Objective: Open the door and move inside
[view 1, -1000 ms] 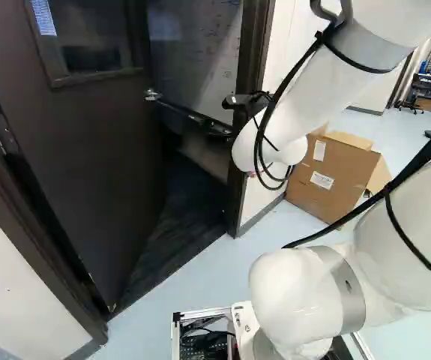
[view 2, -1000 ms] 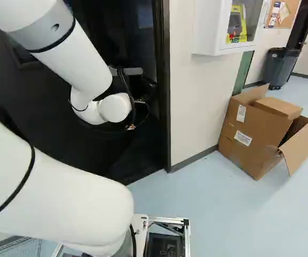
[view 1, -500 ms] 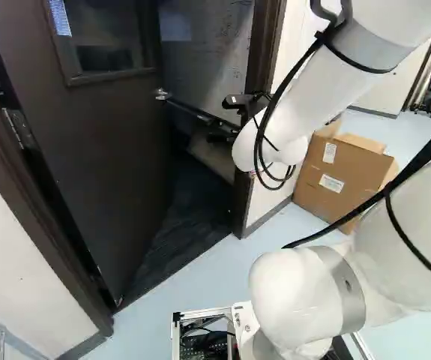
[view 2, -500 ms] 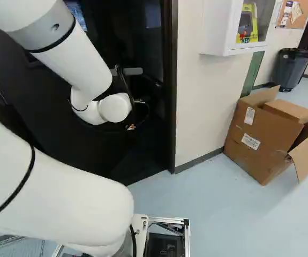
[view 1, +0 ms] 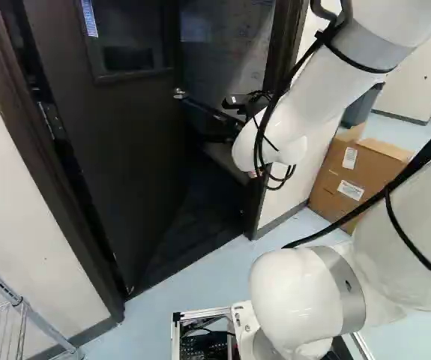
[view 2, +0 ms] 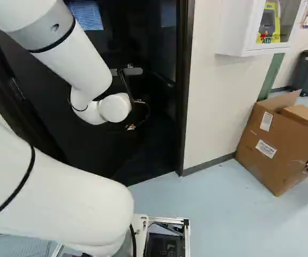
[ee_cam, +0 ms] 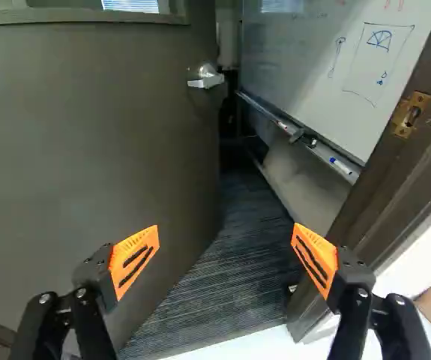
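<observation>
- The tool (ee_cam: 225,251) is wide open and holds nothing.
- The door (ee_cam: 73,150) is part way open, ahead of the tool. Its handle (ee_cam: 205,76) is well apart from the tool.
- The tool points at the dark carpet (ee_cam: 230,244) between the door and its frame (ee_cam: 391,180), so going in there looks next.
- The base (view 2: 186,238) has moved, turning left, but the arm (view 1: 327,97) keeps its shape.

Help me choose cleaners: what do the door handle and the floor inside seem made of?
The door handle looks like satin metal, given its silvery sheen. The floor inside seems matte carpet, given its fine dark streaks; textured vinyl is possible.
</observation>
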Robot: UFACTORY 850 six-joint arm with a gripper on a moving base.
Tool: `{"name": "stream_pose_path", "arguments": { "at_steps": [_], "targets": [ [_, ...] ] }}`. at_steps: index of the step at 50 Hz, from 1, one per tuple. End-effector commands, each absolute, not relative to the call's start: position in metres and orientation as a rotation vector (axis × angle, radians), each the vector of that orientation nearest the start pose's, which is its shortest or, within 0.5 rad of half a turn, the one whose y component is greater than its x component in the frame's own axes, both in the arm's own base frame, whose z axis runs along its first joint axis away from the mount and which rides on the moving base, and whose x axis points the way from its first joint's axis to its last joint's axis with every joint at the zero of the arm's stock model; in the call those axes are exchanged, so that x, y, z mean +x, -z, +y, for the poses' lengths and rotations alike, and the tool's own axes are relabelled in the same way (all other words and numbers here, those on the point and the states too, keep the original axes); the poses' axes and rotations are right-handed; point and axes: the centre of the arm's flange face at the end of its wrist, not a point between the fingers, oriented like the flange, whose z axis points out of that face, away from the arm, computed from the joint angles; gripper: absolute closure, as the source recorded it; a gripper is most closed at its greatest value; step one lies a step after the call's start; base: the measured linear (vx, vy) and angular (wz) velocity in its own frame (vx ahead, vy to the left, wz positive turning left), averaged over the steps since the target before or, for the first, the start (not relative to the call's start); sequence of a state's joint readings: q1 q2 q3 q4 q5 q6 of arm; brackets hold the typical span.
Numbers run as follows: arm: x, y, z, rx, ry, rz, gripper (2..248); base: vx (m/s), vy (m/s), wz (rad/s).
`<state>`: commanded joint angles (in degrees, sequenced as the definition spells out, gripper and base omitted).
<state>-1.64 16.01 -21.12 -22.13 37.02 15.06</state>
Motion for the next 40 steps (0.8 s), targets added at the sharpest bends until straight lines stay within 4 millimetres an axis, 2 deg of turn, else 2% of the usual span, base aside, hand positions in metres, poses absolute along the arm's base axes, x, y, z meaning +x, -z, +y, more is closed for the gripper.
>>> {"name": "stream_pose_path", "arguments": {
  "at_steps": [17,31,40],
  "targets": [
    [0.3530,-0.4628,0.0103,-2.416,1.769,-0.229,3,0.002,0.038,0.182],
    [0.3530,-0.4628,0.0103,-2.416,1.769,-0.229,3,0.014,0.023,0.040],
    [0.3530,-0.4628,0.0103,-2.416,1.769,-0.229,3,0.087,0.078,-0.009]
  ]
}}
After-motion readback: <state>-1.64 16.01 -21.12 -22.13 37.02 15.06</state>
